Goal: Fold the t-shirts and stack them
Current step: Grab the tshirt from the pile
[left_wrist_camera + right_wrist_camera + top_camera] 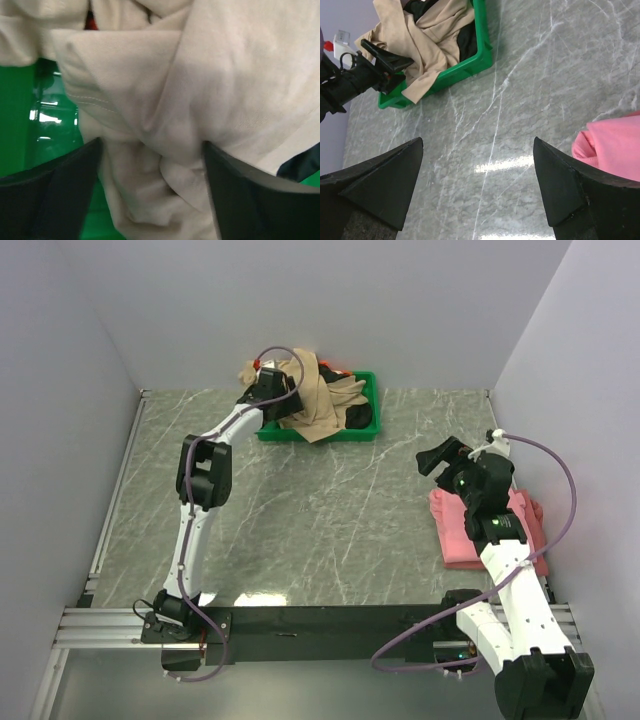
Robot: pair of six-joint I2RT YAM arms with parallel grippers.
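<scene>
Top view:
- The green tray (368,435) sits at upper centre of the frame, on the far part of the desk (320,510).
- The tan t-shirt (320,400) is heaped in the tray and spills over its left end and front rim.
- The black t-shirt (362,418) shows in the right part of the tray, partly under the tan one. A scrap of orange cloth (335,370) shows at the back.
- The left fingers (268,388) are at the tray's left end, against the tan heap.
- The pink t-shirt (465,540) lies folded on the desk at the right of the frame, partly hidden by the right arm.
- The right fingers (447,453) stand just to the upper left of the pink t-shirt, spread, with nothing between them.

Left wrist view:
- 2 dark fingers sit in the bottom corners, wide apart and released.
- A fold of the tan t-shirt fills the gap and most of the frame. It is not clamped. Whether the pads touch the cloth cannot be told.
- The green tray wall shows at the left, and dark cloth shows at the lower right edge.

Right wrist view:
- 2 fingers sit in the lower corners, released, with bare desk between them.
- The pink t-shirt is at the right edge, beside the right-hand finger.
- The tray with the tan and black cloth is in the upper left, with the left fingers at its corner.
</scene>
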